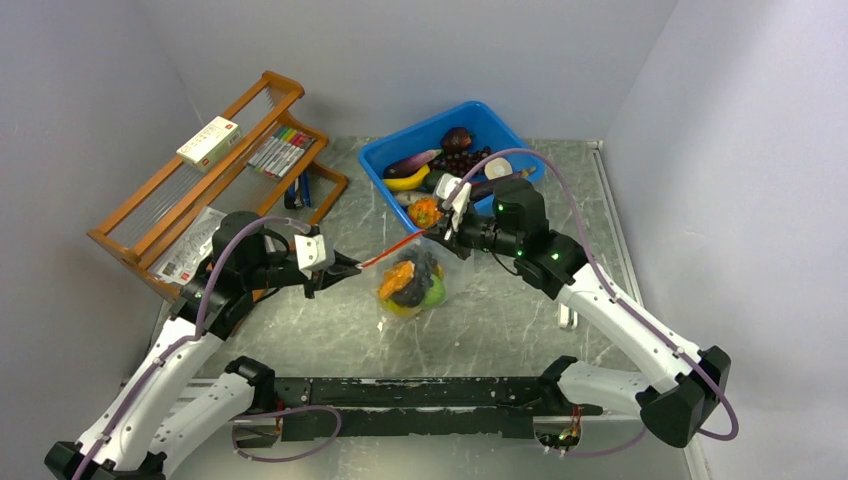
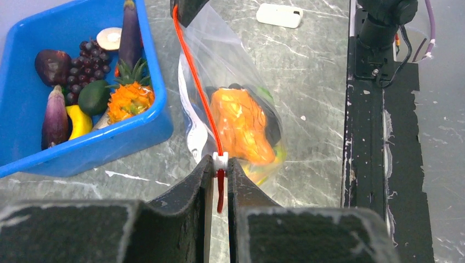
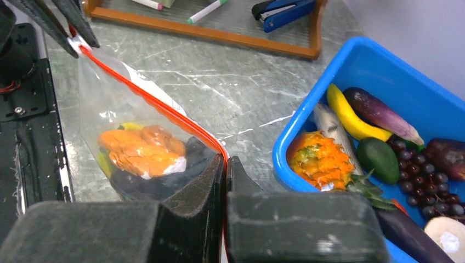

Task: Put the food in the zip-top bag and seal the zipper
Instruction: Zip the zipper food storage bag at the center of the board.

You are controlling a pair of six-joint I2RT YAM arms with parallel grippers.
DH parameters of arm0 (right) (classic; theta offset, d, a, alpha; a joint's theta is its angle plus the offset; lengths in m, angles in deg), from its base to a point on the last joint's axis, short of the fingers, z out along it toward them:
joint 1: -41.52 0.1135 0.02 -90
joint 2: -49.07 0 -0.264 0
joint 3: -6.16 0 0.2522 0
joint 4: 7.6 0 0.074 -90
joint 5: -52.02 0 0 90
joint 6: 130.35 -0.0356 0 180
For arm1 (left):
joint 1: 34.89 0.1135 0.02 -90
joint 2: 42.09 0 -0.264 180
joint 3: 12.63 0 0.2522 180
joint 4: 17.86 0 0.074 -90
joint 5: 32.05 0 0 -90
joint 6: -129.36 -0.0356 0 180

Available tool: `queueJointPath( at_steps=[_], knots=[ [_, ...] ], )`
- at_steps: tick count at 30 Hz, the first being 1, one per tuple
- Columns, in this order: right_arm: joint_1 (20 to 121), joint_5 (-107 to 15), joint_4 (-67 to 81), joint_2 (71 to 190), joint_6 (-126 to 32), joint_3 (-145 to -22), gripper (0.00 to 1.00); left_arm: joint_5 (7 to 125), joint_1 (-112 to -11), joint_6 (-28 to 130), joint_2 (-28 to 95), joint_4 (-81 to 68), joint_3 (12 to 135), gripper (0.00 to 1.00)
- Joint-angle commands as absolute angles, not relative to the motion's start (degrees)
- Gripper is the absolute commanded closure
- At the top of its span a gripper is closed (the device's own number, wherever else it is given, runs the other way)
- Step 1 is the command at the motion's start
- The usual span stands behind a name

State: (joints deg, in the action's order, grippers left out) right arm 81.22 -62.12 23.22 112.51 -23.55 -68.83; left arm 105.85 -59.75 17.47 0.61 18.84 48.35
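Left gripper [image 2: 220,164]: jaws pinched together on one end of the zipper [image 1: 392,250], white slider [image 2: 220,160] right at the tips. Right gripper [image 3: 225,161]: jaws clamped on the other end. Zip-top bag [image 2: 230,60] hangs stretched between them over the worktop [image 1: 520,320], just in front of the blue bin [image 2: 109,145]. Clear film, and the red-orange strip reads as one straight line. Food [image 3: 142,150] inside: bumpy orange piece plus dark, green and yellow bits. Slider shows only in the wrist views; right wrist adds a blue stapler [image 3: 282,10]. Top view alone shows a box [image 1: 208,140] on the wooden rack [image 1: 280,83]; its print is too small to read.
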Motion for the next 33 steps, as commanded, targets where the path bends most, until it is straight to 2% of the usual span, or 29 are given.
queueJointPath(
  at_steps=[1,15,19,22,28,33],
  knots=[
    [78.8,-57.1,21.5,110.0,-25.0,-68.8,1.0,105.1,-59.6,16.6,-0.8,22.0,50.4,0.93],
    [74.8,-55.8,20.8,106.1,-28.6,-66.8,1.0,99.7,-59.5,15.0,-1.7,25.0,51.3,0.93],
    [74.6,-59.3,18.9,106.0,-29.5,-65.5,1.0,101.6,-59.6,15.1,-3.0,23.2,49.9,0.93],
    [74.6,-67.2,16.8,106.1,-29.1,-62.7,1.0,100.9,-59.6,17.3,-3.3,19.6,48.7,0.93],
    [74.4,-62.2,13.3,102.2,-33.5,-60.6,1.0,98.0,-59.6,18.9,-2.2,15.5,52.2,0.93],
    [74.4,-68.9,19.0,101.3,-32.4,-63.8,1.0,102.3,-59.6,18.8,-2.0,11.9,53.0,0.93]
  ],
)
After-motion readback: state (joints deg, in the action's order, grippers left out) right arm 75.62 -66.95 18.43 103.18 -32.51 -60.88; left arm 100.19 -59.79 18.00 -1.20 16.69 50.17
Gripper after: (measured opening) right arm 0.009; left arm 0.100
